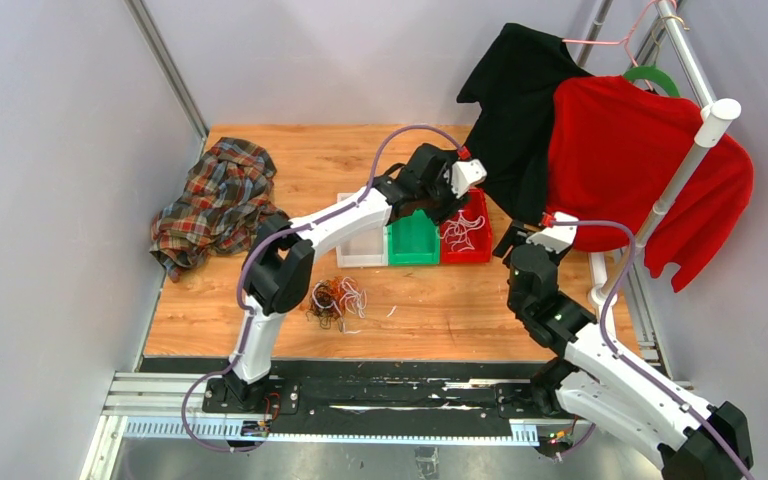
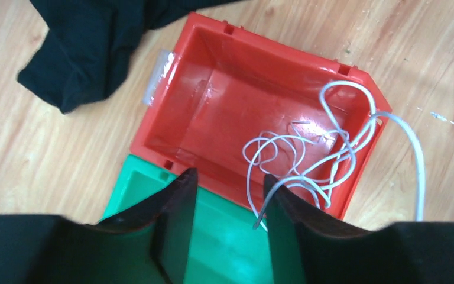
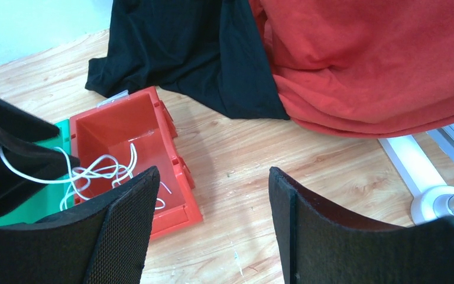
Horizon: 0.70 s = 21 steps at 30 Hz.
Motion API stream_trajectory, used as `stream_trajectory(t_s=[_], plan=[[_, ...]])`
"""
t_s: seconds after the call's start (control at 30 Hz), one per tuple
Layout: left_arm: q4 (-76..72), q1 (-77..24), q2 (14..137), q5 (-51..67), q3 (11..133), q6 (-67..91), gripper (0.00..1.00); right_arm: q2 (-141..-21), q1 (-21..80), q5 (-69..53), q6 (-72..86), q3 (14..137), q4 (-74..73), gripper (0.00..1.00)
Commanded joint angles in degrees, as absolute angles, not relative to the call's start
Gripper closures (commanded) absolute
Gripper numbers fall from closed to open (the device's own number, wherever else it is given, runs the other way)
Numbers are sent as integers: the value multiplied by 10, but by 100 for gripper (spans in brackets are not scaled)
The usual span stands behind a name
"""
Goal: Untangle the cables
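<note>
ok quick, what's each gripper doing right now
Left gripper: open, a white cable end loose in the gap, not clamped.
Right gripper: open, holding nothing.

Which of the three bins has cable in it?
The red bin, at the right end of the row: white cable lies coiled in it. No cable shows in the green bin or the clear bin.

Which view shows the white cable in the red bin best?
Left wrist: it looks down on the white cable, with loops in the red bin and one strand trailing over the rim. Right wrist sees it side-on, partly hidden; the top view shows only tiny squiggles.
</note>
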State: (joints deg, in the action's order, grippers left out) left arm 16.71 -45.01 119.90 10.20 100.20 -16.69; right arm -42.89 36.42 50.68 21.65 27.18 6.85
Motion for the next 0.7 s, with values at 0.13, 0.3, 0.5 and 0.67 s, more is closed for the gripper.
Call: stream_trajectory(t_s=[0.13,0.3,0.5,0.67], plan=[[280,-451,1225,106,1115,-188,14,-444,345,489,223,310,41,32],[372,-451,1231,112,1151,-239,6,-451,343,480,224,323,29,32],[468,-453,1238,102,1176,-303,0,-480,325,412,238,342,30,31],[470,-453,1249,111,1186,-273,0,-516,292,183,204,297,190,28]])
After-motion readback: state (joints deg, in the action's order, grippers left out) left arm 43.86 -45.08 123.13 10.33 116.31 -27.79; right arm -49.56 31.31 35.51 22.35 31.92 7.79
